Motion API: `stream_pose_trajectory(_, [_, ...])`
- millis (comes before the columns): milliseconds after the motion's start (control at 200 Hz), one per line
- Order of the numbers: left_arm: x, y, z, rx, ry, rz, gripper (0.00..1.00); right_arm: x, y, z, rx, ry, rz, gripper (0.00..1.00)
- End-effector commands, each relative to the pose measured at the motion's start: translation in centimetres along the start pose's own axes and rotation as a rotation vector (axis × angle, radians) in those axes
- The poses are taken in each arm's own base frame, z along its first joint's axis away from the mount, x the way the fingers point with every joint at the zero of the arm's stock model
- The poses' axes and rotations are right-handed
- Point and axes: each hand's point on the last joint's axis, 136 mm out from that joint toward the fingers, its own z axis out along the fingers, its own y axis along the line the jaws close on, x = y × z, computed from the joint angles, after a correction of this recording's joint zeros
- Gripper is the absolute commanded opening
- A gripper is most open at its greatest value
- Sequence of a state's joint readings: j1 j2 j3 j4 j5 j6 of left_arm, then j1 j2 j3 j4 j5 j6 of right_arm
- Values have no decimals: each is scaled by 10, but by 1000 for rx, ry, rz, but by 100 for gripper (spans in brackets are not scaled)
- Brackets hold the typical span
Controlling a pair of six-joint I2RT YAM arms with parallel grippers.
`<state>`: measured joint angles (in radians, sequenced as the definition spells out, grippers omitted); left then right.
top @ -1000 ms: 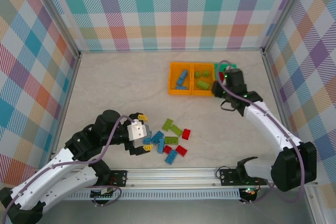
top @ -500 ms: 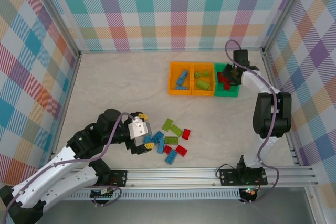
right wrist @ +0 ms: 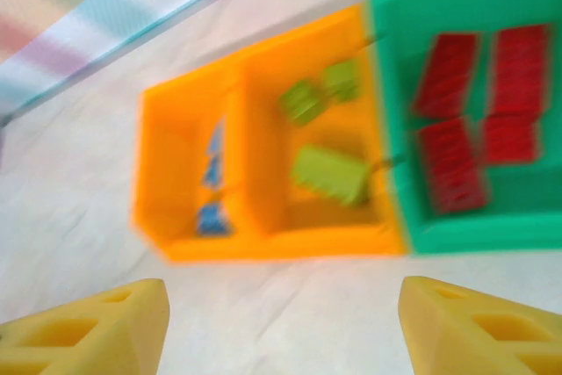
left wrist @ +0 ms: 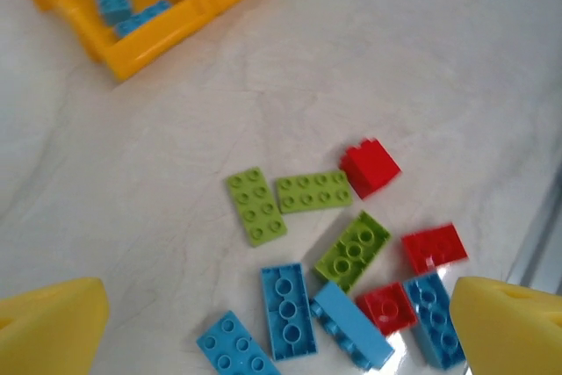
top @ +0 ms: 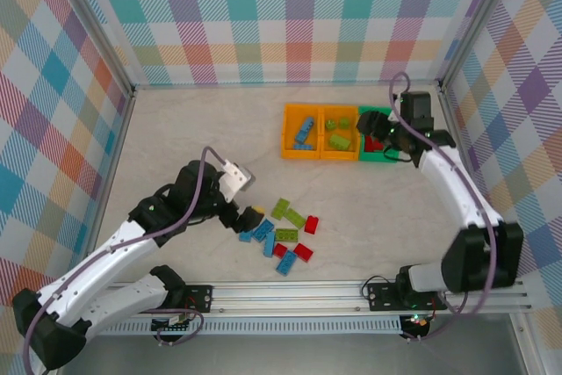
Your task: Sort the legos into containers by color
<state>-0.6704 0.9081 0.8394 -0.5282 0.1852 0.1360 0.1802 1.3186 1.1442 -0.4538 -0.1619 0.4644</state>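
Lego sorting table: loose bricks at near centre, three bins in a row at the far right.
Left gripper: jaws wide and empty, at the left edge of the loose legos. These are a scatter of blue, lime and red bricks, most lying upside down or on their sides, their long axes pointing every way. Left orange bin: blue bricks, the longest lying on a diagonal. Middle orange bin: lime bricks. Green bin: red bricks, blurred in the right wrist view. The bins touch side to side, each with its long axis running near to far. Right gripper: jaws spread, nothing between them, above the green bin.
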Motion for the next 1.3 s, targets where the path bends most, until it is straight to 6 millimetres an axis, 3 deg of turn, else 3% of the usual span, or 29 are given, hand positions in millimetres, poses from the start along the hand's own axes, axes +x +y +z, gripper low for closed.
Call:
stream_pose_trajectory(0, [-16, 31, -2, -170, -12, -330, 100, 80, 53, -16, -148, 220, -116, 72])
stream_pose_trajectory(110, [-13, 45, 15, -232, -43, -585, 100, 148, 84, -34, -225, 421, -225, 75])
stream_pose_trajectory(195, [-3, 52, 31, -262, -52, -771, 98, 186, 90, -43, -258, 561, -250, 78])
stream_pose_trajectory(330, [15, 56, 56, -330, 33, -884, 95, 216, 90, -50, -251, 675, -276, 82])
stream_pose_trajectory(465, [28, 50, 78, -419, 163, -800, 95, 221, 90, -49, -244, 689, -276, 85])
stream_pose_trajectory(635, [68, 63, 78, -606, 293, -796, 90, 217, 83, -46, -208, 647, -279, 87])
stream_pose_trajectory(885, [120, 53, 83, -634, 423, -921, 85, 216, 82, -45, -201, 641, -283, 90])
stream_pose_trajectory(1080, [141, 42, 92, -572, 504, -895, 79, 217, 81, -42, -198, 644, -284, 91])
stream_pose_trajectory(1295, [152, 32, 105, -503, 566, -869, 73, 219, 81, -39, -196, 650, -273, 91])
